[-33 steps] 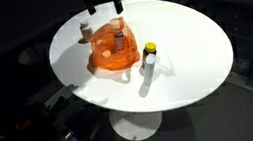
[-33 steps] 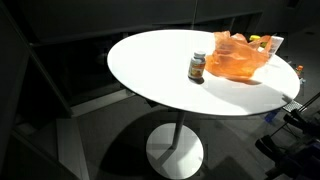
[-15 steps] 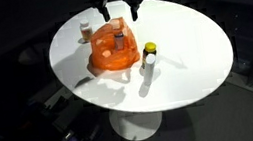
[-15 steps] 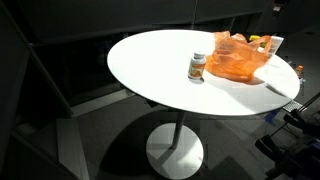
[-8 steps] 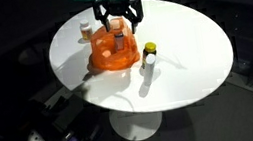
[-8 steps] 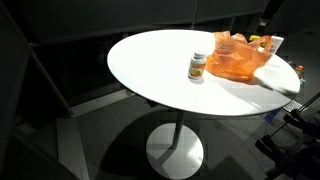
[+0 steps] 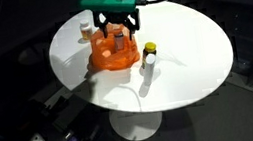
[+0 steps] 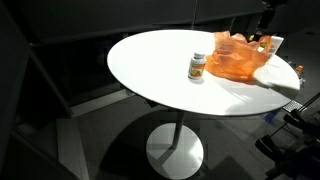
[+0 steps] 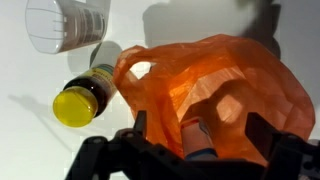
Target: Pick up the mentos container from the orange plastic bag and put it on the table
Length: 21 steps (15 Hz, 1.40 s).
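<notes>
Gripper (image 7: 120, 28) spread open above the orange bag (image 7: 110, 57), mentos container (image 7: 118, 45) inside it

In an exterior view I see the round white table (image 7: 188, 41) with the orange bag a little left of its middle. My gripper hangs right over the bag's mouth, fingers wide apart and gripping nothing. The mentos container shows as a pale cylinder inside the bag, below the gripper. A white-capped bottle (image 7: 84, 29) stands just beyond the bag to the left. A yellow-capped bottle (image 7: 149, 50) stands just right of the bag, with a clear container (image 7: 146, 67) on its near side.

In an exterior view from another spot, the bag (image 8: 235, 60) sits on the right part of the table and the white-capped bottle (image 8: 198, 67) is just left of it. The gripper (image 8: 266, 16) is a dark shape above the bag's far right edge, and I cannot read its fingers here. The bag wall hides the mentos container.

In the wrist view the bag (image 9: 235, 80) fills the right side. My fingers (image 9: 95, 160) stand far apart at the bottom edge, either side of the bag's mouth. The mentos container (image 9: 196, 132) is partly visible between the folds. The yellow-capped bottle (image 9: 78, 102) is just left of the bag, and the clear container (image 9: 70, 25) lies beyond it.
</notes>
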### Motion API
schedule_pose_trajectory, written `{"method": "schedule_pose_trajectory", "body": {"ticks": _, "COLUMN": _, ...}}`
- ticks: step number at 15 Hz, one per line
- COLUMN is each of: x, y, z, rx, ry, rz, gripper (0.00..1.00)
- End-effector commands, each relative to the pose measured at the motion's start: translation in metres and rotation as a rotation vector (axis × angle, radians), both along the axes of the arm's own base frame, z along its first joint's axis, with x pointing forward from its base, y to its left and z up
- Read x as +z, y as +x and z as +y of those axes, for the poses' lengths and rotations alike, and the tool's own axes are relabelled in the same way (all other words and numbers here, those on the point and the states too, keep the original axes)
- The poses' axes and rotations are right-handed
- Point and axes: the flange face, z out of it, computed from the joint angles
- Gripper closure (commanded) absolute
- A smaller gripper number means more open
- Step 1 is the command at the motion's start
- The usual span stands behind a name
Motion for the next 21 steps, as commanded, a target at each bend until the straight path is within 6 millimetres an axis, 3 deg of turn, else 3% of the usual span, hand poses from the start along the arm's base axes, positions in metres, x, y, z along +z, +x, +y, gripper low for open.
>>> {"method": "schedule_pose_trajectory", "body": {"ticks": 1, "x": -0.007, "y": 0.018, "z": 0.008, "rx": 0.1, "ry": -0.005, "rz": 0.019, "gripper": 0.0}}
{"method": "schedule_pose_trajectory", "body": {"ticks": 8, "x": -0.025, "y": 0.044, "z": 0.033, "rx": 0.269, "ry": -0.047, "rz": 0.031, "gripper": 0.0}}
{"method": "schedule_pose_trajectory", "body": {"ticks": 13, "x": -0.026, "y": 0.06, "z": 0.043, "rx": 0.331, "ry": -0.05, "rz": 0.008, "gripper": 0.0}}
{"method": "schedule_pose_trajectory", "body": {"ticks": 21, "x": -0.03, "y": 0.065, "z": 0.059, "rx": 0.376, "ry": -0.003, "rz": 0.002, "gripper": 0.0}}
